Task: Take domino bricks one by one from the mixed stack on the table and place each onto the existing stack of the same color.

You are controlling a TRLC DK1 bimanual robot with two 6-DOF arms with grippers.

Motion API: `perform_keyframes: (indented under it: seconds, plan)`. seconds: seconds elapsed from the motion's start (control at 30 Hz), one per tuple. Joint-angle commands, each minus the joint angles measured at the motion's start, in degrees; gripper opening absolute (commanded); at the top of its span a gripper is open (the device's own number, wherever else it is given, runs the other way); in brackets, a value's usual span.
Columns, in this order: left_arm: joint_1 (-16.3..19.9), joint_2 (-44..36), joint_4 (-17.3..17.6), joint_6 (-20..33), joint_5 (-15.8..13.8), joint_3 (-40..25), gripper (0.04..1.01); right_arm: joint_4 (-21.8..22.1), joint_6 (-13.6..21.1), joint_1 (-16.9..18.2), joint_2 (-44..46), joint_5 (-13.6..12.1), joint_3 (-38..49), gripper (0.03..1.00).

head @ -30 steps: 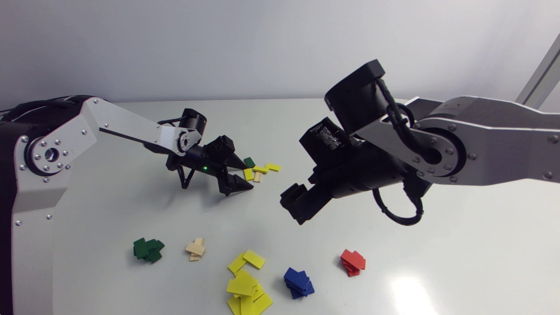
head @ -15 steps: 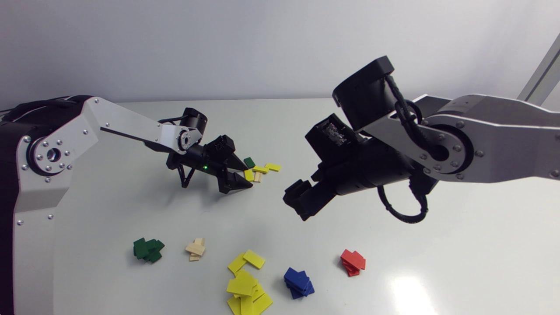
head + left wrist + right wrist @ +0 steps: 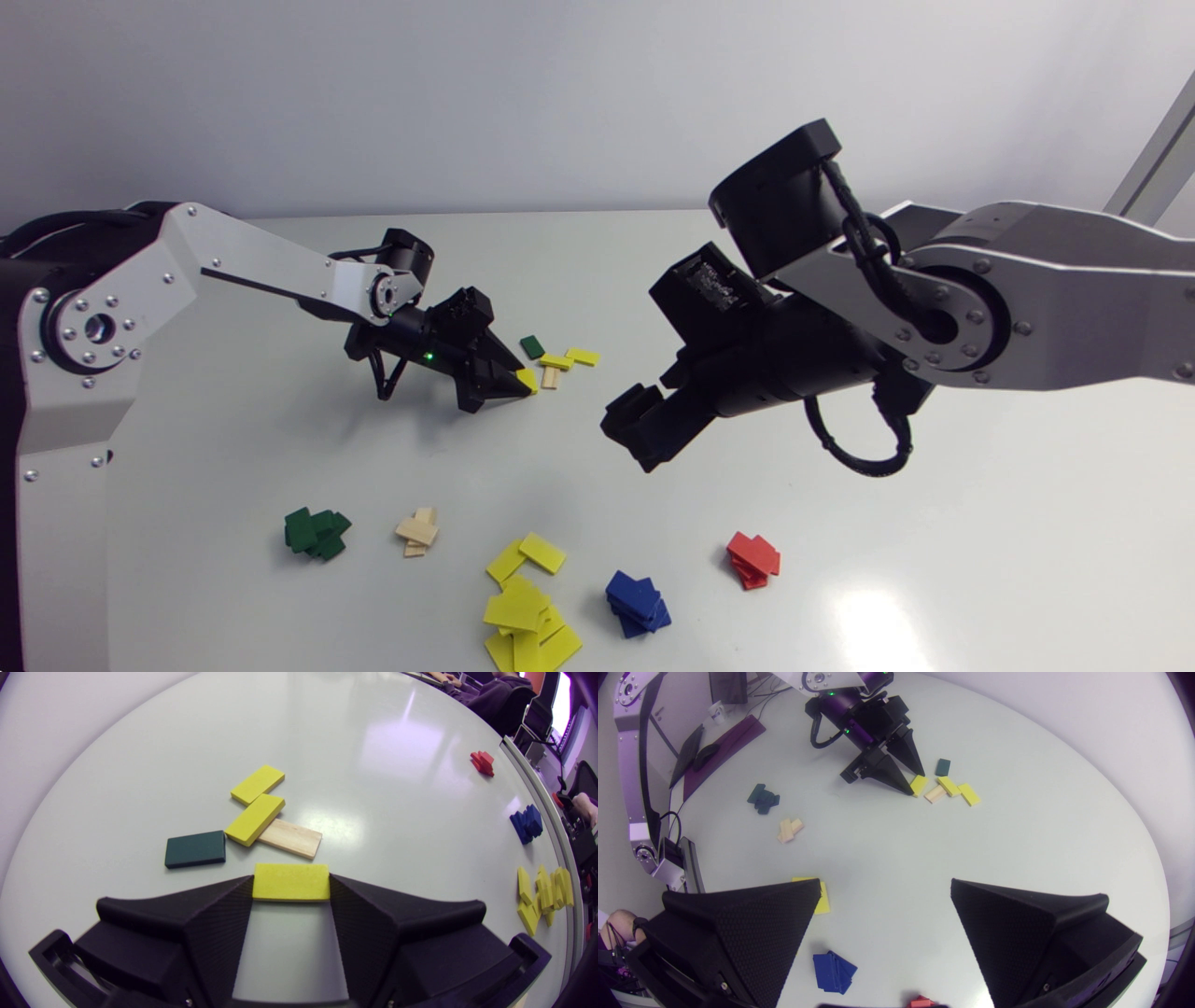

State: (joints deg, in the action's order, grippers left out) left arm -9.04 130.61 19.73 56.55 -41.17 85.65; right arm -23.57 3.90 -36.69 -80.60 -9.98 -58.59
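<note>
My left gripper (image 3: 523,381) (image 3: 290,887) (image 3: 917,785) is shut on a yellow brick (image 3: 290,882) (image 3: 528,379) (image 3: 919,785) at the near edge of the mixed group, both fingers pressing its short ends. Just ahead lie a green brick (image 3: 195,849) (image 3: 532,346), a wooden brick (image 3: 291,838) and two more yellow bricks (image 3: 255,819) (image 3: 583,356), one resting on the wooden one. The yellow stack (image 3: 526,607) (image 3: 542,896) sits at the table's front. My right gripper (image 3: 885,896) hangs open and empty above the table's middle; its fingers partly show in the head view.
Along the front edge stand a green stack (image 3: 316,533) (image 3: 763,798), a wooden stack (image 3: 417,532) (image 3: 789,829), a blue stack (image 3: 637,603) (image 3: 526,822) (image 3: 832,972) and a red stack (image 3: 752,559) (image 3: 482,762). My right arm (image 3: 934,317) spans the table's right half.
My left gripper has gone from open to shut on the yellow brick and drawn back slightly. The right arm shifted a little, then held still.
</note>
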Motion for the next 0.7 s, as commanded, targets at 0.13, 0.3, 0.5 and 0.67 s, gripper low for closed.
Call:
perform_keyframes:
  seconds: [0.13, 0.3, 0.5, 0.67]
  plan:
    - [0.8, -7.4, 1.0, 1.5, -0.1, -5.1, 0.256, 0.7, 0.5, 0.0, 0.0, -0.4, 2.2, 0.977]
    - [0.2, -12.0, 1.0, 1.2, -0.5, -9.1, 0.256, 0.6, 0.3, -0.2, 0.8, -0.4, 2.5, 0.977]
    - [-2.1, -21.8, 1.4, 0.1, -0.5, -18.6, 0.256, 0.6, 0.4, -0.2, 2.1, -0.4, 3.3, 0.977]
    - [-5.3, -34.5, 1.7, -1.1, -0.5, -29.7, 0.256, 0.6, 0.4, -0.3, 2.6, -0.4, 3.5, 0.977]
